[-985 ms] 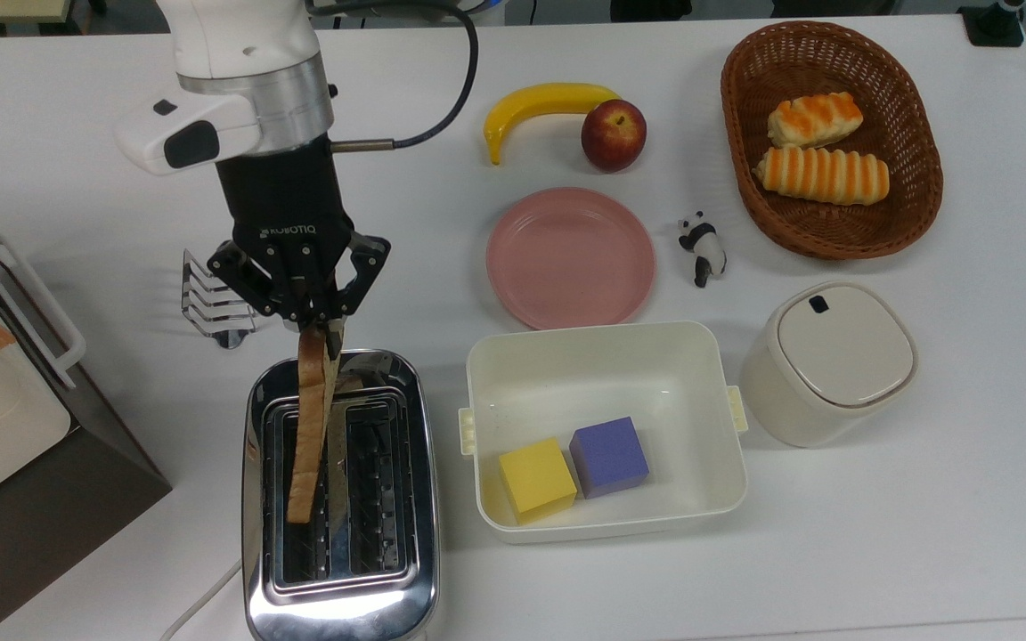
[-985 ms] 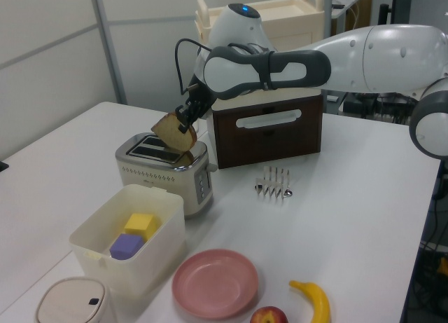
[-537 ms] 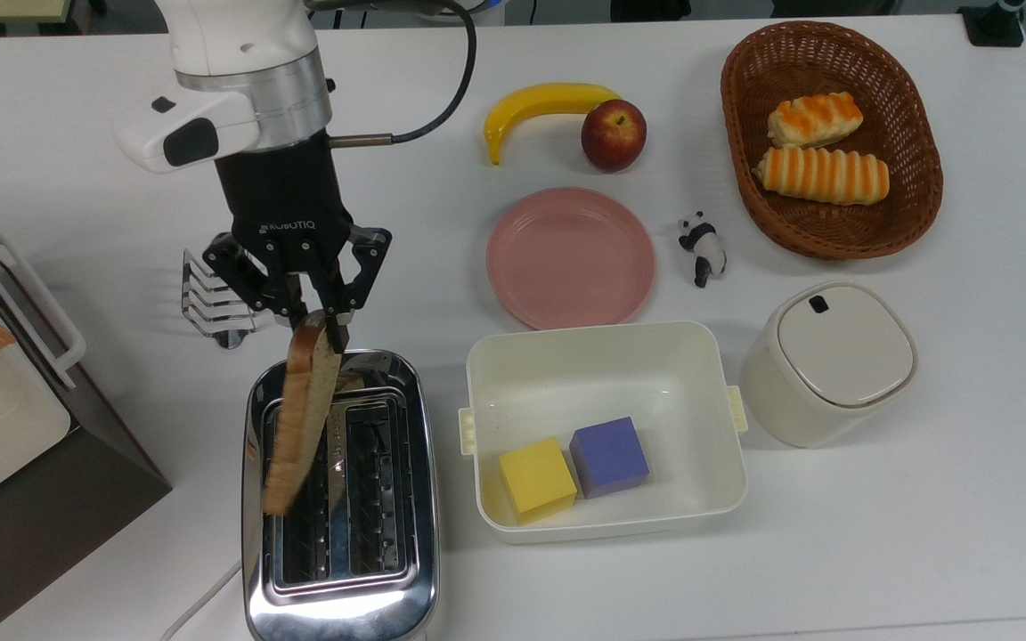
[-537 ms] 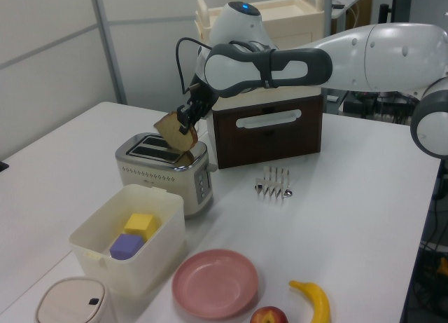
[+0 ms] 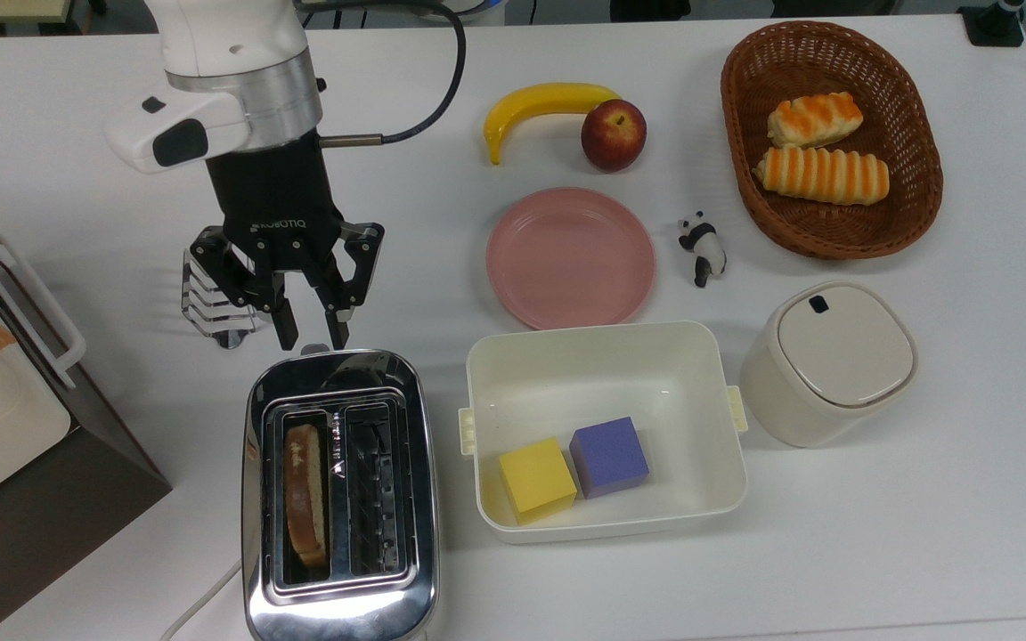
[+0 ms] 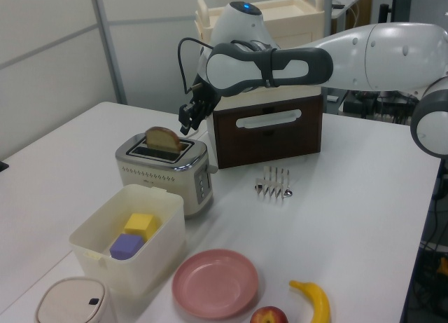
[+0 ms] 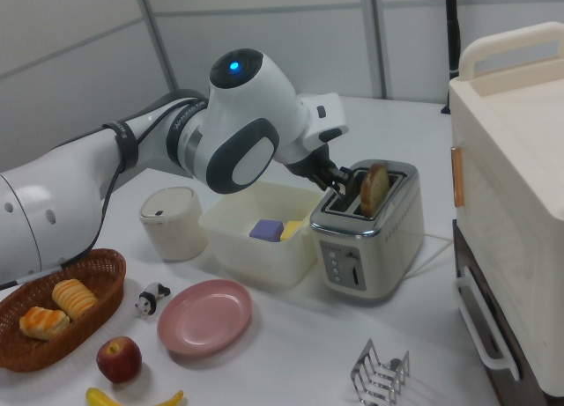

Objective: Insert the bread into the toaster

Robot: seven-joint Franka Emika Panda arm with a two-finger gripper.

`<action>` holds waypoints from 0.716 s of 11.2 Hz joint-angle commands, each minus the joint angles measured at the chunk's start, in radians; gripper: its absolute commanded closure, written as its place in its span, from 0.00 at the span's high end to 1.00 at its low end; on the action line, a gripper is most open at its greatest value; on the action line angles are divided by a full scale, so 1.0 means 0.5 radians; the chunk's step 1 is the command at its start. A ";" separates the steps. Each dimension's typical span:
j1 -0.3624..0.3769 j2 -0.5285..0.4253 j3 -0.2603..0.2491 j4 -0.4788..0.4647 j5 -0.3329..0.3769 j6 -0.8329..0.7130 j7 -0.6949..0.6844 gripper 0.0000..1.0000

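Released since the earlier frame, the bread (image 5: 305, 495) stood in the toaster (image 5: 340, 499); the gripper (image 5: 308, 336), fingers spread, should lift straight clear.

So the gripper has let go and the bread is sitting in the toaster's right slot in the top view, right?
Not quite: in the top view the bread sits in the toaster's left slot. The rest holds: the gripper is open, clear of it.
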 commanded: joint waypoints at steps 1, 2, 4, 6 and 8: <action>-0.002 -0.064 -0.015 -0.033 0.066 -0.054 -0.049 0.43; -0.005 -0.076 -0.015 -0.033 0.066 -0.061 -0.049 0.47; -0.011 -0.159 -0.033 -0.054 0.036 -0.091 -0.064 0.73; -0.026 -0.211 -0.082 -0.060 -0.041 -0.302 -0.128 1.00; -0.072 -0.300 -0.106 -0.060 -0.111 -0.675 -0.287 1.00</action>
